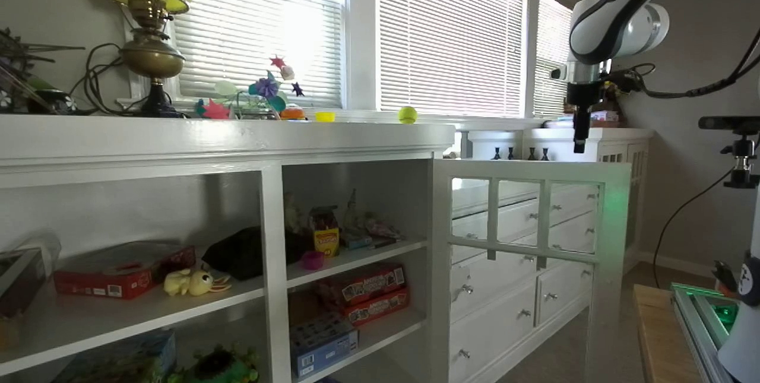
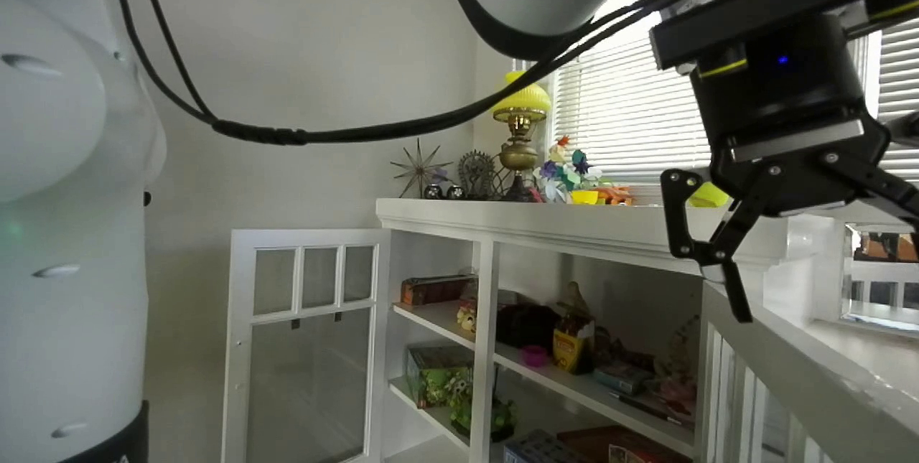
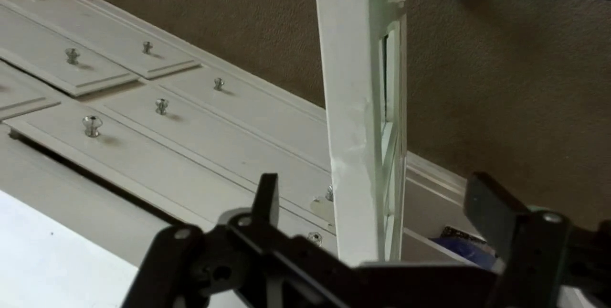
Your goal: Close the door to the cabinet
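The white cabinet (image 1: 273, 264) stands open in both exterior views. Its near door (image 1: 611, 222), a white frame with small upper panes, is swung wide open on its hinge. The same door shows in an exterior view (image 2: 811, 377) and from above in the wrist view (image 3: 353, 131). A second cabinet door (image 2: 240, 348) also stands open at the far end. My gripper (image 1: 579, 146) points down above the near door's top edge. In the wrist view my gripper (image 3: 374, 184) is open, with a finger to each side of the door and nothing held. I cannot tell whether it touches the door.
A yellow lamp (image 1: 155, 44), paper flowers (image 1: 267, 89) and a tennis ball (image 1: 407, 114) stand on the cabinet top. Boxes and toys, such as a red box (image 1: 122, 279), lie on the shelves. White drawers (image 3: 200, 126) with glass knobs stand beyond the door.
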### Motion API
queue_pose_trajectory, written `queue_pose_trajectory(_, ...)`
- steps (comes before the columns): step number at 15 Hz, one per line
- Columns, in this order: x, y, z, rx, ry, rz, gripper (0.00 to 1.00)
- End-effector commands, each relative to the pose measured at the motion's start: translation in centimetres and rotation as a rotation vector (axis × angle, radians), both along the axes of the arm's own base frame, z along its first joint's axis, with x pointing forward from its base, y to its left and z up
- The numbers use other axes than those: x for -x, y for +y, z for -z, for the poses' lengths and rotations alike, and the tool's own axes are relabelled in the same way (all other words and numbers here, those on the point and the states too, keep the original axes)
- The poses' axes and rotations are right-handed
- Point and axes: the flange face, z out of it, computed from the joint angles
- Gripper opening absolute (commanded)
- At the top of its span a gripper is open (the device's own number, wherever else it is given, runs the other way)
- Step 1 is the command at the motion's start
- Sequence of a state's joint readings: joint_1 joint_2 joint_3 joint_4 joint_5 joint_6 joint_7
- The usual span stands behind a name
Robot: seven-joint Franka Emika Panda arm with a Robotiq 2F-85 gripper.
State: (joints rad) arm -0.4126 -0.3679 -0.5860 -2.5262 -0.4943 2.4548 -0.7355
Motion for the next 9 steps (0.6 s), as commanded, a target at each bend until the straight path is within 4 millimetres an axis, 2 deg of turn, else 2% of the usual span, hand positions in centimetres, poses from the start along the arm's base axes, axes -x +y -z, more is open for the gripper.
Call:
queue_pose_trajectory(1, 1.0, -0.9, 1.0, -0.022, -0.085, -0.044, 1.0)
queue_pose_trajectory(9, 2.1, -1.9, 3.3, -0.177, -0.225, -0.105, 1.0)
